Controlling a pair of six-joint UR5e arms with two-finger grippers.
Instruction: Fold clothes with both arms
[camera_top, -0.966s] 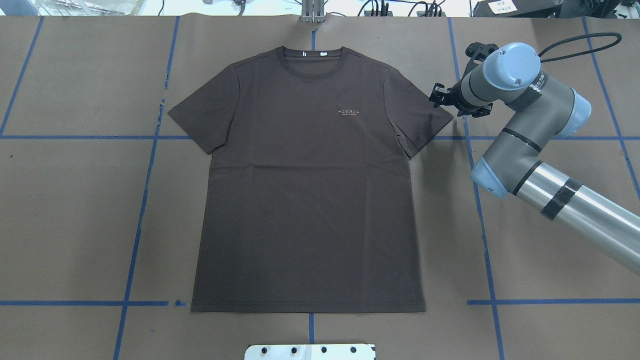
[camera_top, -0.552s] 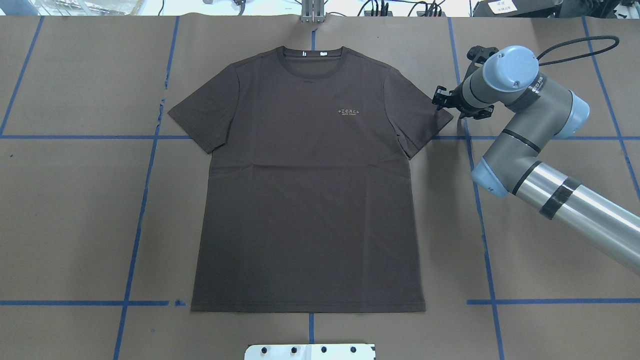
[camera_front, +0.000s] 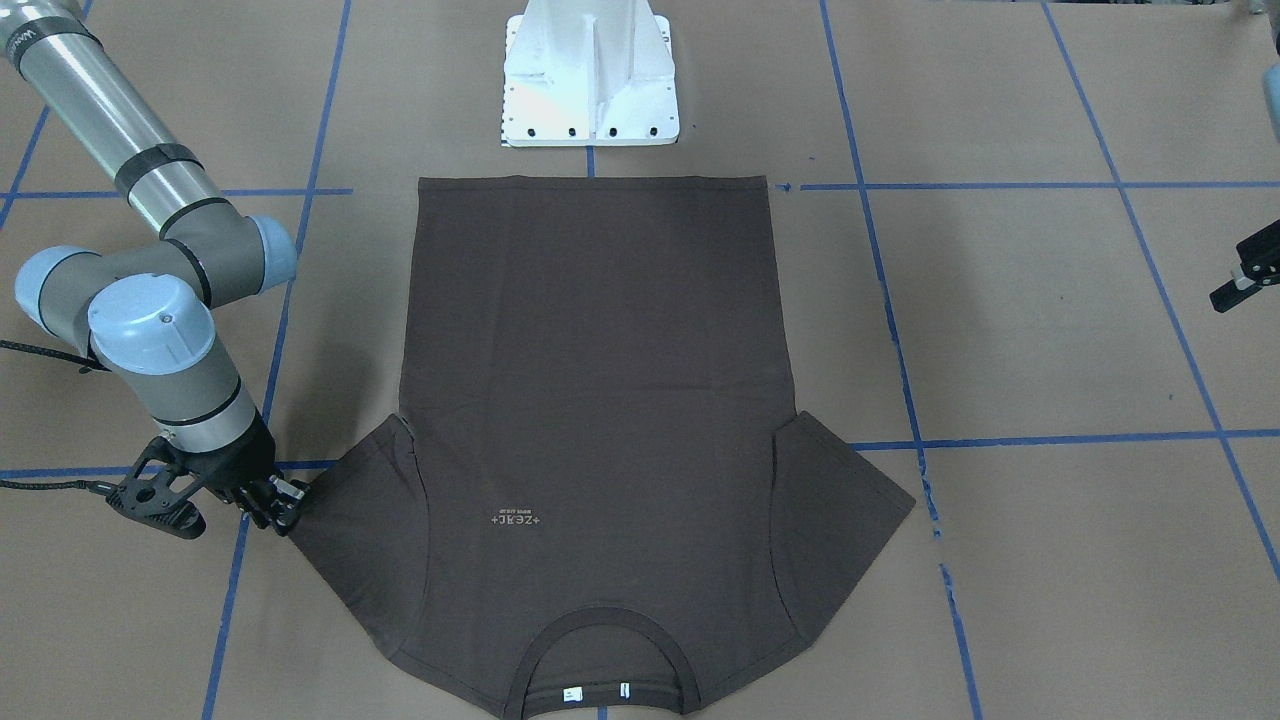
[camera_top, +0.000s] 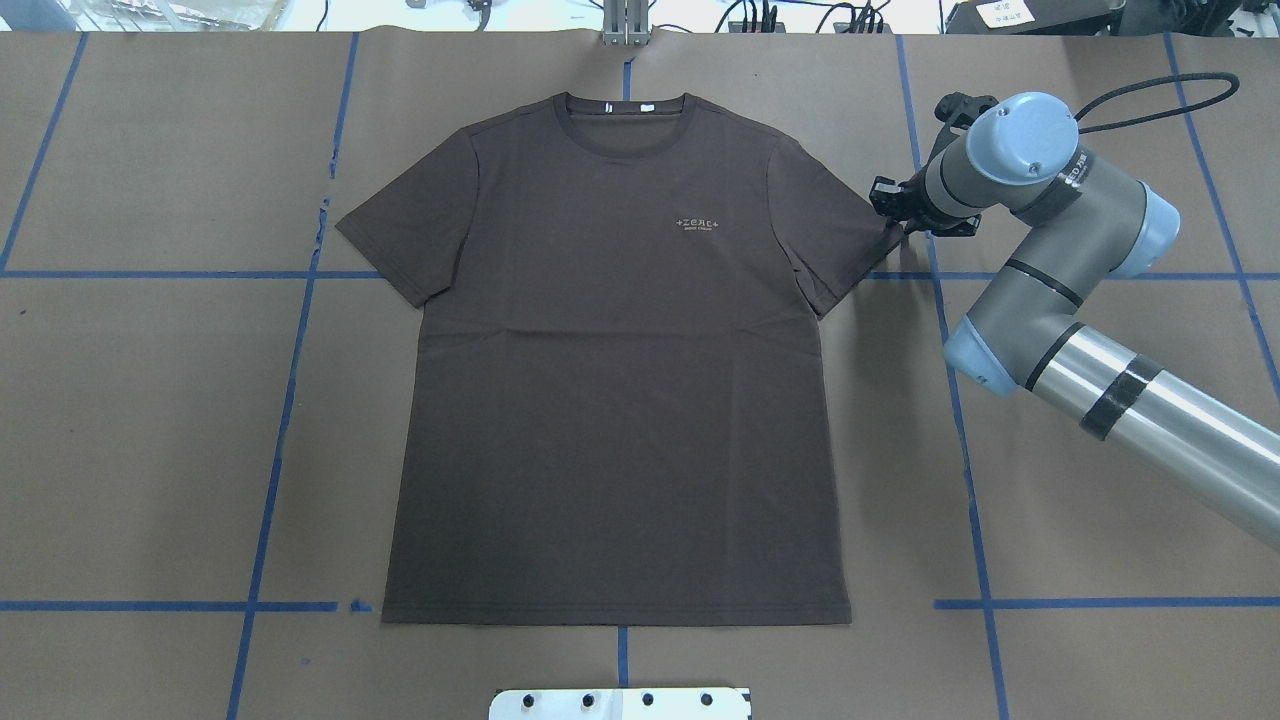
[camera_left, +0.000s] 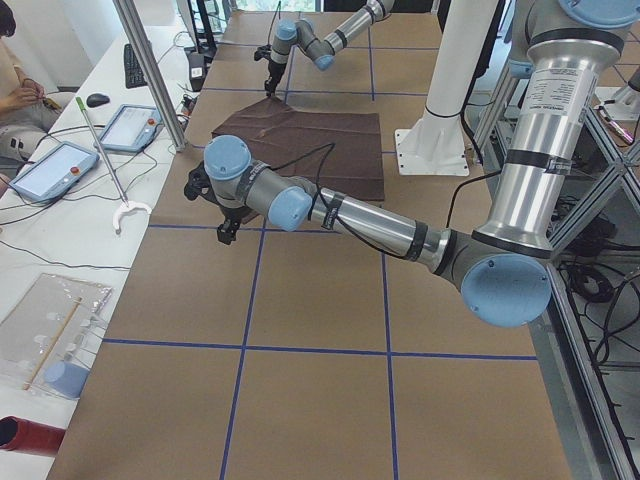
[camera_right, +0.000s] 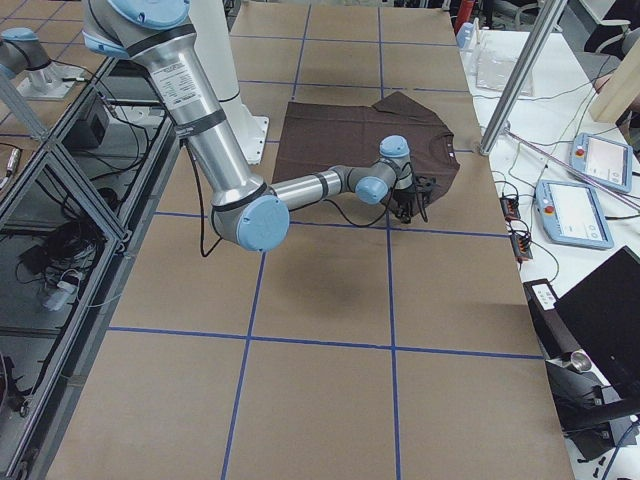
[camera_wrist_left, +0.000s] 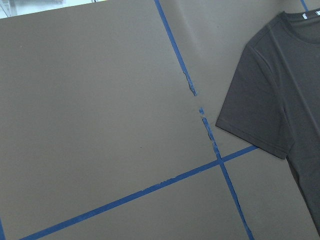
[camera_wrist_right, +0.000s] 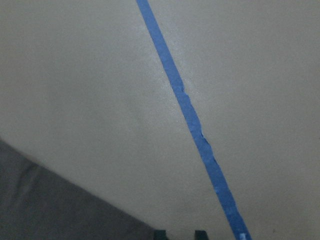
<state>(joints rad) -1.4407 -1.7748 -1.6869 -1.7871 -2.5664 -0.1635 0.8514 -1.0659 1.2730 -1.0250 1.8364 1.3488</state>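
While seemingly starting the fold, holding right hand (camera_top: 893, 210), narrowly parted and empty, just beside sleeve corner (camera_top: 875, 240) of brown T-shirt (camera_top: 620, 400); probably needing pinching next.

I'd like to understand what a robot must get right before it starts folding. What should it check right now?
1. Shirt flat on the table, front up: ok.
2. Right claw at the right sleeve: ok, it sits at the sleeve's outer tip.
3. Right claw gripping cloth: not ok. Its wrist view shows the fingertips apart with bare table between them and the cloth off to one side.
4. Left claw at the left sleeve: not ok, it hangs above bare table, well off the shirt.
5. Left claw open: ok.
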